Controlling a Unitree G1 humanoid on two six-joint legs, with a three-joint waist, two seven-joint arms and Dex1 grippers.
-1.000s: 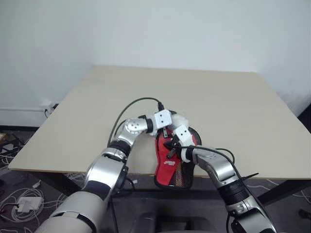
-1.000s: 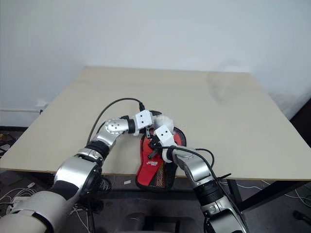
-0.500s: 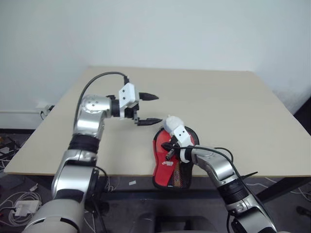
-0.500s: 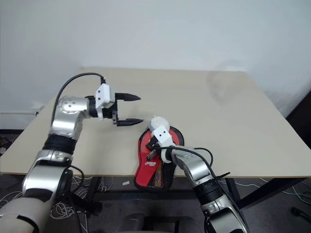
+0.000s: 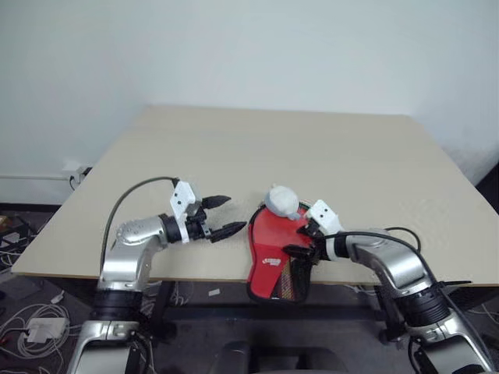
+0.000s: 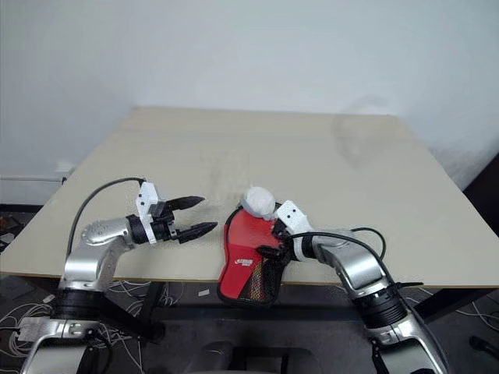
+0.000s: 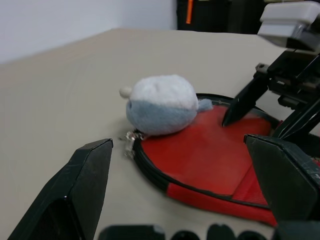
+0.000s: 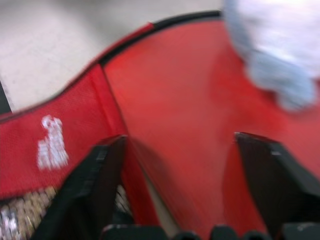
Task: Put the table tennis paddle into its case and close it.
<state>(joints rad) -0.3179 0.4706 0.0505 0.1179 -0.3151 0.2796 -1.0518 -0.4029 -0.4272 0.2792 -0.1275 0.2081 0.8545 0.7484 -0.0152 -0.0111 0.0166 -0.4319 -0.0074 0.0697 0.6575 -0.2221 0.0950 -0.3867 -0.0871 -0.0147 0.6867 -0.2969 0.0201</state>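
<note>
The red case with a black zip rim lies at the table's near edge, and its narrow end with a white logo and mesh hangs over it. I cannot tell whether the smooth red face inside the rim is the table tennis paddle or the case's cover. A pale grey-white soft lump rests on the case's far rim. My right gripper is open over the case from the right, one fingertip down at the red surface. To the left of the case, my left gripper is open, empty and aimed at the lump.
The beige table stretches bare beyond the case to a white wall. A metal zip pull lies at the case's rim beside the lump. Cables lie on the floor at the left.
My right gripper has opened and drawn back to the right, off the case's middle. The left arm pulled away from the case and swung left, still open. The lump now sits uncovered.
</note>
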